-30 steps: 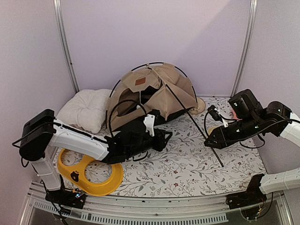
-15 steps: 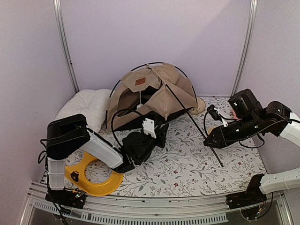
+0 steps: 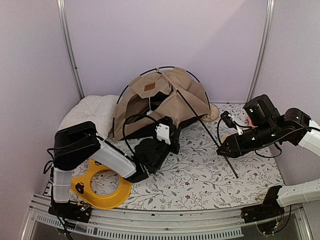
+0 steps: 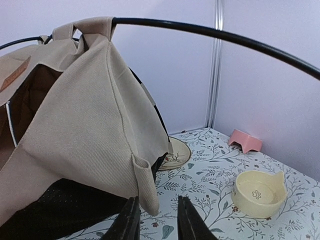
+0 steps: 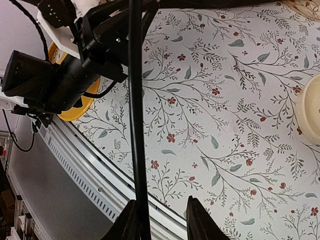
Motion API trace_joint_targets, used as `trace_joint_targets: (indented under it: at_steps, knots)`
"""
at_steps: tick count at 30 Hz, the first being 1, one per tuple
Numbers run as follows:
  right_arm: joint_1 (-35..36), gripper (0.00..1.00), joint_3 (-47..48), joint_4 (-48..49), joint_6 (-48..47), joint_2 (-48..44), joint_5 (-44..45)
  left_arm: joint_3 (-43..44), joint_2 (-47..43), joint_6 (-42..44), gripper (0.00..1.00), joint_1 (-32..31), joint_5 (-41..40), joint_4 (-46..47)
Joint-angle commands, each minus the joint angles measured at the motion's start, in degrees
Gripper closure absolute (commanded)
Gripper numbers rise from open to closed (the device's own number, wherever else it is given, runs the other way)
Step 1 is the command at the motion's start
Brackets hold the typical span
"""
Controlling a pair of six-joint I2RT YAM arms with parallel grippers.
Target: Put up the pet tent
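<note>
Beige canvas pet tent (image 3: 165, 97) with black hoops sits slumped at back centre of the floral tablecloth (image 3: 200, 175). Left arm folded sharply, forearm low. Left gripper (image 4: 156, 215) at tent's front edge, fingers narrowly parted under a hanging fabric tab (image 4: 145, 185). Right arm reaches in from the right. Right gripper (image 5: 160, 220) fingers parted around the loose thin black pole (image 5: 134, 100), which touches one finger.

There is one beige canvas pet tent (image 3: 165, 102), and two of its thin black poles can be counted: one arched pole (image 4: 225, 36) and one straight pole (image 5: 136, 100). I count one white soft pillow (image 3: 92, 112), one yellow two-hole bowl tray (image 3: 95, 187), one cream round bowl (image 4: 260, 192), one small pink object (image 4: 245, 141) and one flat round beige disc (image 4: 175, 155). The grippers are two: the left gripper (image 4: 155, 220) and the right gripper (image 5: 160, 220).
</note>
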Motion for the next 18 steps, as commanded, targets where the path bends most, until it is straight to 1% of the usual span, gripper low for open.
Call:
trace_joint_targets:
  at_steps: [1,6,16,18]
  knots:
    - [0.2,0.67,1.1,1.2,-0.8,-0.2,0.0,1.8,1.8,-1.0,0.72,0.6,-1.4,-2.9]
    - [0.2,0.67,1.0,0.9,-0.8,-0.3,-0.1,2.6,2.7,-2.5,0.70,1.1,-1.1,-3.6]
    - [0.2,0.67,1.1,0.8,-0.5,-0.4,-0.2,3.9,2.6,-2.6,0.74,1.6,-1.4,-4.4]
    - [0.2,0.67,1.2,0.8,-0.6,-0.4,-0.2,3.9,2.5,-2.7,0.76,1.8,-1.5,-4.6]
